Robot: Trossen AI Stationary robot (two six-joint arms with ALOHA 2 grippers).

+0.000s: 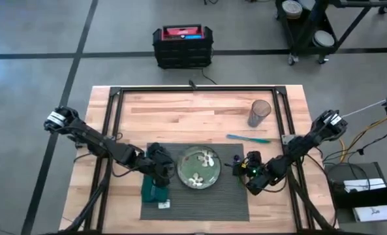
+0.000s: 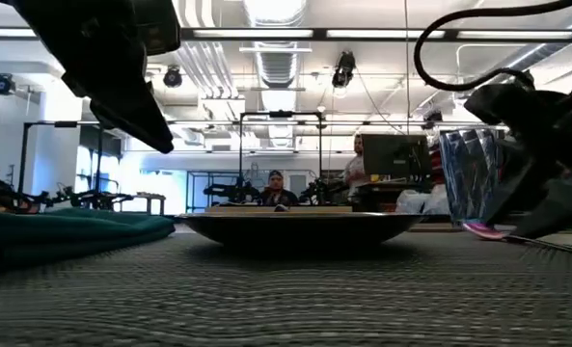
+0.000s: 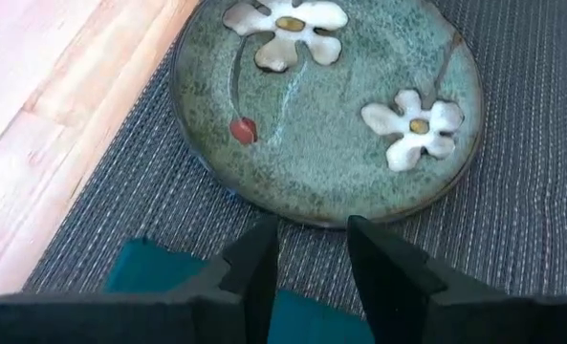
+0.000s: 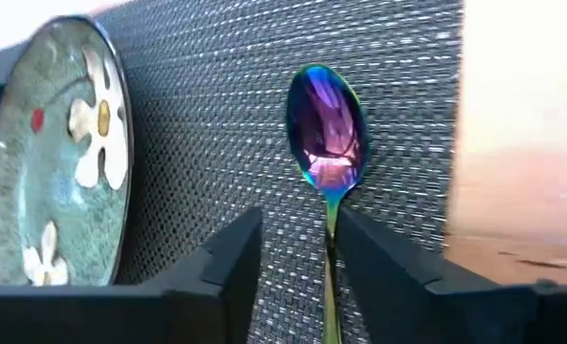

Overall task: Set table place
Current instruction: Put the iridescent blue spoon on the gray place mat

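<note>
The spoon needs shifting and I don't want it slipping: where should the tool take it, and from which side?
Grip the spoon on its thin handle just below the bowl, from above. It lies flat on the placemat, and the right tool already straddles the handle, open.

Speckled green plate [image 3: 331, 134] with white flowers, iridescent purple spoon [image 4: 327, 129], grey ribbed placemat [image 4: 216, 115]

Both arms are reaching inward toward lower centre of the high view. The left claw [image 3: 307, 272] is hanging low with fingers parted; the right claw [image 4: 297, 258] is likewise sitting parted.
</note>
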